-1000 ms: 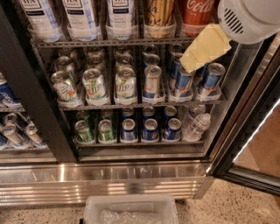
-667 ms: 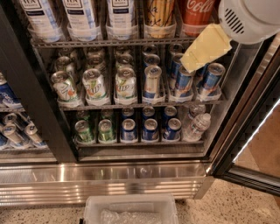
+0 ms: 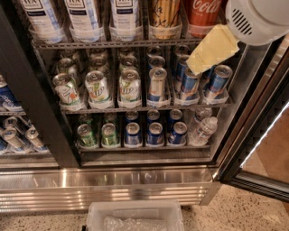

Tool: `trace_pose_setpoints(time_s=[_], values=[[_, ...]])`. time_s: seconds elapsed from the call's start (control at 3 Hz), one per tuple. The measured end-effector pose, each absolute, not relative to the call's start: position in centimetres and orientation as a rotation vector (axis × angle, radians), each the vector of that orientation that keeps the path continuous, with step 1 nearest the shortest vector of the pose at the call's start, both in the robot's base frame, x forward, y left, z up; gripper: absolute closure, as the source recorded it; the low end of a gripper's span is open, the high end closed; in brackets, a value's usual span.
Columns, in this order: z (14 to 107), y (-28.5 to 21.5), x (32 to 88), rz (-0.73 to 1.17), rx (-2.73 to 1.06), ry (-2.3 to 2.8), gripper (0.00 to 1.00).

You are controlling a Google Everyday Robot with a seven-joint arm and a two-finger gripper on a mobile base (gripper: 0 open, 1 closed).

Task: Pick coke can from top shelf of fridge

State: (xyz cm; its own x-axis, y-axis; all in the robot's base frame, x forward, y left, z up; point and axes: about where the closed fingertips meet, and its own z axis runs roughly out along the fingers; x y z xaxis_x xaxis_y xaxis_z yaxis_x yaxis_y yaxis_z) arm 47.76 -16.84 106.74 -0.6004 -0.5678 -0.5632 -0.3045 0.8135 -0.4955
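Coke can (image 3: 202, 11) upright on top shelf (image 3: 90, 44), fridge (image 3: 27, 99) door open.
Red can with white script, top cut off from view, stands in a clear cup holder at the right end of the dark wire shelf. My gripper (image 3: 201, 58) hangs in front of it, to the right.

We log: coke can (image 3: 204, 12) red-orange, white script; neighbouring can (image 3: 165, 13) gold-yellow; tea cans (image 3: 81, 16) white with blue; small cans (image 3: 97, 88) green-silver or blue; fridge (image 3: 27, 94) frame black, base panel (image 3: 104, 191) ribbed steel; gripper (image 3: 205, 54), upper right before the shelves, pale yellow
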Motion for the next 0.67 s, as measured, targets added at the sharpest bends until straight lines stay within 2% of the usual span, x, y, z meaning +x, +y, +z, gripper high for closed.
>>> trace_pose_setpoints(time_s=[0.67], values=[[108.2,-17.0,49.0,-0.490,-0.569,2.194,0.00]])
